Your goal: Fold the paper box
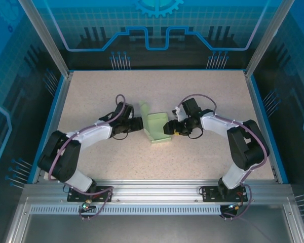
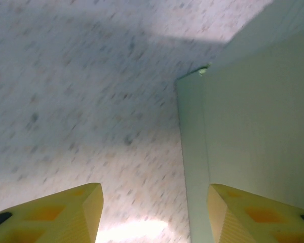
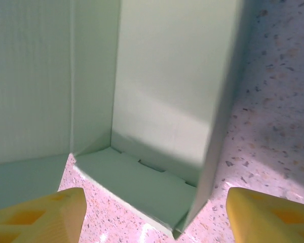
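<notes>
The paper box (image 1: pixel 157 130), pale green card, stands partly formed in the middle of the table with a flap sticking up at its far left corner. My left gripper (image 1: pixel 140 123) is at its left side and my right gripper (image 1: pixel 171 128) at its right. In the left wrist view the box (image 2: pixel 253 126) rises on the right, one thin wall just inside the right finger (image 2: pixel 253 215); the left gripper (image 2: pixel 154 212) is open. In the right wrist view I look into the box's hollow (image 3: pixel 162 76); its lower corner lies between the wide-apart fingers of the right gripper (image 3: pixel 157 217), untouched.
The speckled table (image 1: pixel 202 86) is bordered by a blue rim (image 1: pixel 258 116) and aluminium posts (image 1: pixel 45 35) at the back corners. Both arm bases sit on the metal rail (image 1: pixel 152 190) at the near edge.
</notes>
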Robot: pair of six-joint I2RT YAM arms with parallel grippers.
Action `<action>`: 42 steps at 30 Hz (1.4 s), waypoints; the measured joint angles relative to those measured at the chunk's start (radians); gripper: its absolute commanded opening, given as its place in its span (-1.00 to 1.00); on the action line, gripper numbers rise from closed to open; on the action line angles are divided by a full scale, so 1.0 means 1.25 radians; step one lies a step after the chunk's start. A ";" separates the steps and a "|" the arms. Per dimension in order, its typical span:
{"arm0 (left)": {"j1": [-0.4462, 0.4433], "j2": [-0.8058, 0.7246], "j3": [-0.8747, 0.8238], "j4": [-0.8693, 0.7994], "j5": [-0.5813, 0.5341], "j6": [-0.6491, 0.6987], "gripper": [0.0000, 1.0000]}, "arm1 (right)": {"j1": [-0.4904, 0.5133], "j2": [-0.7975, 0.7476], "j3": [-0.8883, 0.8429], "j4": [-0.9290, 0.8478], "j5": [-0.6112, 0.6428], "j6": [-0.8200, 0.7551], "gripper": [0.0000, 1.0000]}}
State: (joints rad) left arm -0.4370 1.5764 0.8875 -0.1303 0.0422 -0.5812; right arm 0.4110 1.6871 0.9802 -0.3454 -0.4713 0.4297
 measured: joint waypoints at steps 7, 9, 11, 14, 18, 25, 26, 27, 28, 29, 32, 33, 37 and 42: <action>0.000 0.153 0.165 0.027 0.027 0.015 0.14 | -0.007 -0.006 -0.014 0.027 0.028 0.040 0.47; 0.003 0.183 0.204 0.026 0.029 0.026 0.15 | -0.009 -0.006 -0.020 0.040 0.034 0.056 0.46; 0.010 0.197 0.227 0.025 0.030 0.033 0.17 | -0.008 -0.006 -0.029 0.062 0.036 0.074 0.46; 0.035 0.198 0.244 0.021 0.023 0.053 0.21 | 0.001 -0.005 -0.037 0.094 0.037 0.102 0.47; 0.088 0.192 0.245 0.011 -0.016 0.079 0.28 | 0.034 0.012 -0.029 0.135 0.036 0.127 0.48; 0.140 0.087 0.180 -0.003 -0.081 0.115 0.35 | 0.049 0.007 0.000 0.093 0.079 0.096 0.50; 0.140 0.067 0.171 -0.005 -0.082 0.118 0.35 | 0.047 -0.004 0.000 0.075 0.091 0.087 0.50; 0.139 0.047 0.162 -0.006 -0.081 0.118 0.35 | 0.042 -0.019 0.000 0.053 0.107 0.076 0.51; 0.138 0.027 0.155 -0.011 -0.080 0.121 0.36 | 0.037 -0.040 0.000 0.029 0.129 0.064 0.51; 0.138 0.009 0.149 -0.014 -0.078 0.123 0.36 | 0.033 -0.060 0.000 0.008 0.150 0.056 0.51; 0.138 -0.050 0.130 -0.025 -0.065 0.123 0.37 | 0.022 -0.120 0.005 -0.061 0.233 0.028 0.54; 0.138 -0.072 0.122 -0.030 -0.056 0.123 0.39 | 0.019 -0.136 0.010 -0.085 0.266 0.023 0.54; 0.138 -0.139 0.110 -0.056 0.014 0.114 0.43 | 0.006 -0.151 0.025 -0.149 0.369 0.017 0.55; 0.135 -0.191 0.103 -0.060 0.125 0.109 0.57 | 0.001 -0.113 0.047 -0.200 0.461 0.029 0.56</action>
State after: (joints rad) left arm -0.2687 1.3376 1.0168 -0.2047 0.1989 -0.4450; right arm 0.4118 1.5455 1.0386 -0.5957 0.1043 0.4660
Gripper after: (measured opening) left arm 0.768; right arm 0.774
